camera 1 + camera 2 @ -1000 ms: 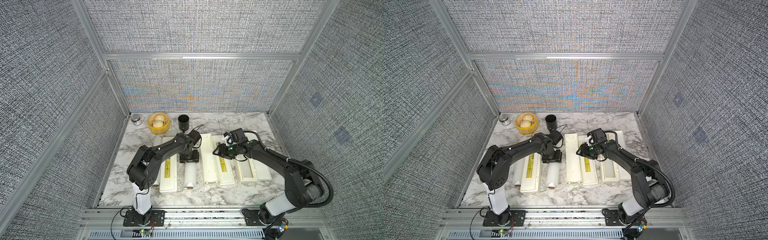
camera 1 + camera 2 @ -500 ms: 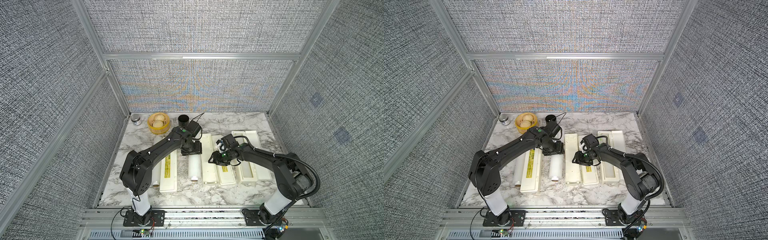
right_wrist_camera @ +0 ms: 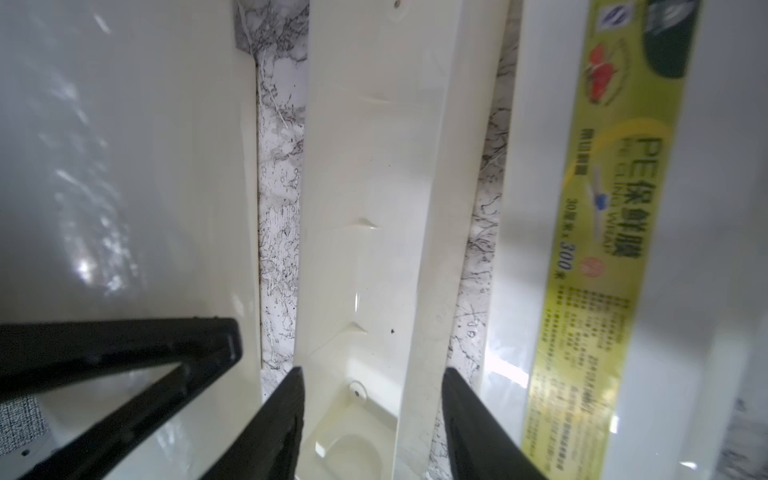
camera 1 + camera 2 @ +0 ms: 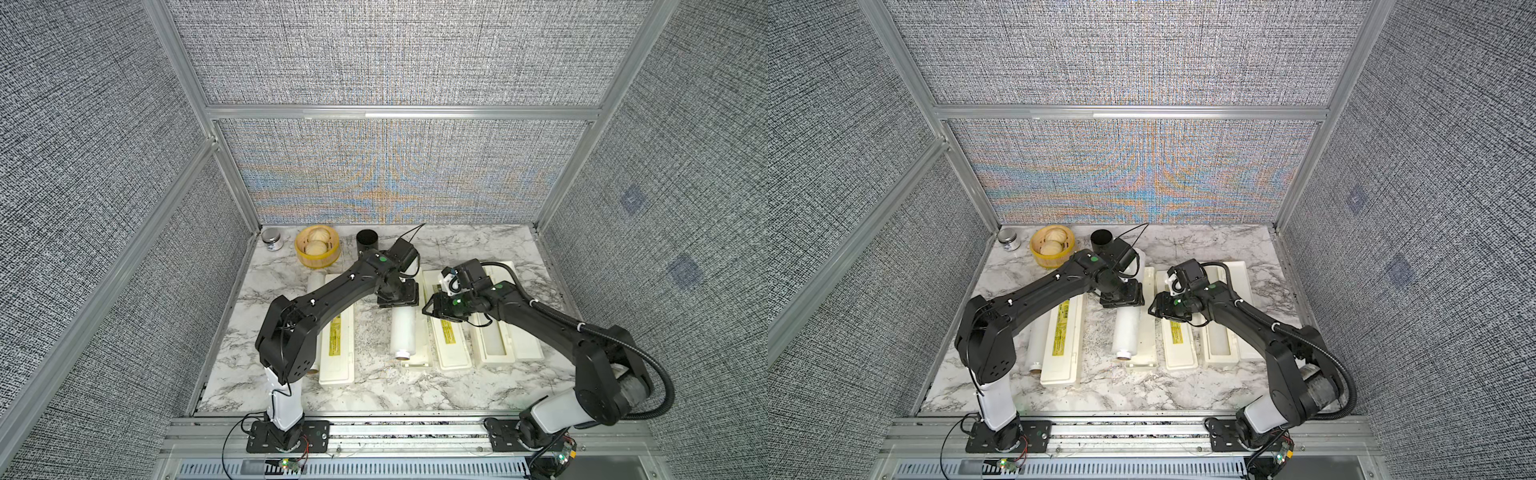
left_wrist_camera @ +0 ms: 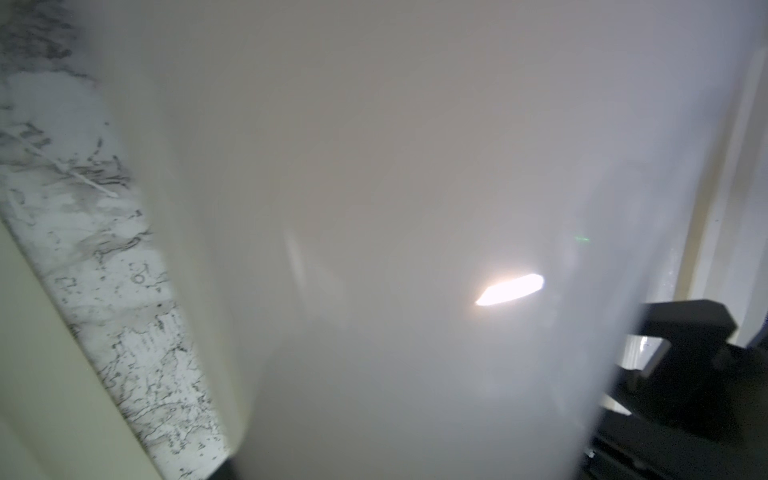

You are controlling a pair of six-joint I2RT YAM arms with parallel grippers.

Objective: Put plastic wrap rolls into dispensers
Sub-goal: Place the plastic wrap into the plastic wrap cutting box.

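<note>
The left end effector (image 4: 398,300) grips a long translucent-white plastic wrap roll (image 4: 402,332) (brown core end showing) just beside an open cream-white plastic dispenser box (image 4: 420,351). The right end effector (image 3: 372,370) stands open above that box.

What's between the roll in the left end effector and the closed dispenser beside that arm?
Only bare marble tabletop between roll and dispenser, in both top views.

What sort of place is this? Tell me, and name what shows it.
Probably a robot test cell: grey woven-textured wall panels in aluminium framing enclose a white marble-patterned tabletop, and two black robot arms are bolted to a metal rail at its front.
</note>
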